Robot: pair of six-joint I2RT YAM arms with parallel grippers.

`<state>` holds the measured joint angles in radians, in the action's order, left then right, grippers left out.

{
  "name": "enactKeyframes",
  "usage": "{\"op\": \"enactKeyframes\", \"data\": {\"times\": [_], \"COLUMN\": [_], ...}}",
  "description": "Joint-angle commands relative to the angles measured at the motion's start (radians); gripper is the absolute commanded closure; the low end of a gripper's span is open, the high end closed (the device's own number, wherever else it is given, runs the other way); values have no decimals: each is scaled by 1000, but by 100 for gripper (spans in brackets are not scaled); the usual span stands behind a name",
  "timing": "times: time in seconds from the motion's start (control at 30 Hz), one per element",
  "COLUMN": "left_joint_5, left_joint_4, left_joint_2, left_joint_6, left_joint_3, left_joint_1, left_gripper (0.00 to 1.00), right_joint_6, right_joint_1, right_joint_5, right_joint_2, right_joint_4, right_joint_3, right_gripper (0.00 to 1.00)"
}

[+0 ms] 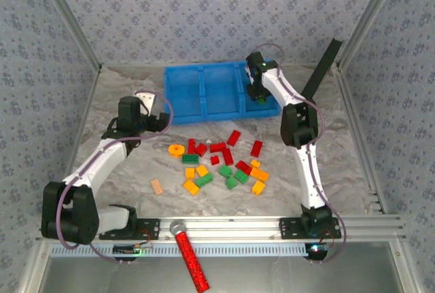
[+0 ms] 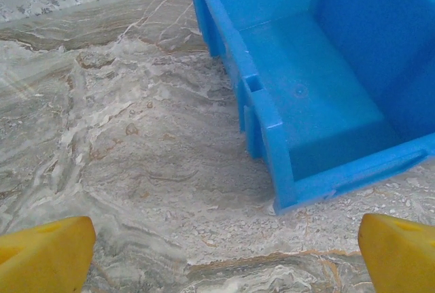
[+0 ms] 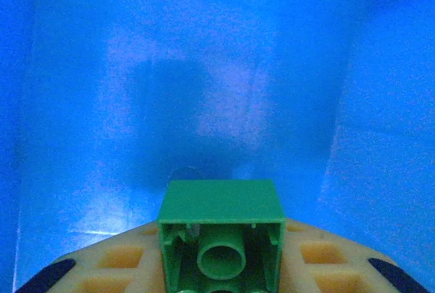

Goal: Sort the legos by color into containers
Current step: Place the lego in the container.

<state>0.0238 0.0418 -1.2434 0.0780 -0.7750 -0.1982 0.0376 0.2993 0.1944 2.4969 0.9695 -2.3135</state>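
Currently, status as seen from beside the rig:

1. Right end effector [image 1: 259, 94]: closed on one green lego [image 3: 221, 235]. The wrist cam shows the brick clamped betw. the two tan pads [image 3: 340, 266], hollow underside w/ its ctr tube facing the lens. Position: reaching down into the rightmost compt. of the blue tray [image 1: 204, 70]. Blue floor and walls surround the brick, and a shadow falls on the floor beyond it.

2. Left end effector [image 1: 162, 113]: open, nothing held. Its yellow fingertips [image 2: 44, 255] sit at opp. lower corners of the wrist view, w/ bare marble table [image 2: 136, 157] betw. them. Position: just beside the tray's left end, at the near corner, not touching.

3. Tray: three compts. side by side, at far ctr of table.

4. Loose legos [image 1: 221, 164]: a cluster at table ctr, on the near side of the tray and apart from it. Mix of red, green and orange bricks; a round yellow piece [image 1: 176, 149] sits at the cluster's left edge.

5. Other: tan ridged block [image 1: 158, 185] lies left of the cluster. Red glitter stick [image 1: 192, 262] w/ grey head lies over the near rail. Black bar [image 1: 323, 69] leans at far right.
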Motion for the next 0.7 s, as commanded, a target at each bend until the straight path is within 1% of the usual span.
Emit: {"op": "enactKeyframes", "data": {"times": [0.0, 0.1, 0.17, 0.3, 0.37, 0.47, 0.53, 0.6, 0.67], "left_joint_5": [8, 8, 8, 8, 6, -4, -7, 3, 7], "left_joint_4": [-31, -31, -29, -22, -22, -23, -26, -38, -42], "left_joint_2": [16, 22, 28, 44, 51, 63, 71, 79, 86], "left_joint_6": [-1, 0, 3, 3, 4, 1, -7, -38, -70], "left_joint_3": [6, 2, 2, -2, -4, -7, -7, -3, -1], "left_joint_1": [-6, -6, -6, -6, -6, -6, -6, -6, -7], "left_gripper": [1, 1, 1, 1, 1, 1, 1, 1, 1], "right_joint_6": [-30, -37, -41, -47, -53, -106, -186, -279, -368], "right_joint_1": [9, 15, 17, 32, 47, 73, 84, 90, 98], "right_joint_5": [-13, -16, -16, 2, 15, 52, 77, 71, 26], "right_joint_2": [-13, -51, -80, -149, -202, -318, -412, -525, -640], "right_joint_4": [54, 76, 91, 135, 155, 171, 166, 113, 38], "right_joint_3": [-53, -71, -77, -73, -44, 73, 189, 356, 537], "right_gripper": [61, 53, 50, 49, 49, 49, 46, 44, 43]}}
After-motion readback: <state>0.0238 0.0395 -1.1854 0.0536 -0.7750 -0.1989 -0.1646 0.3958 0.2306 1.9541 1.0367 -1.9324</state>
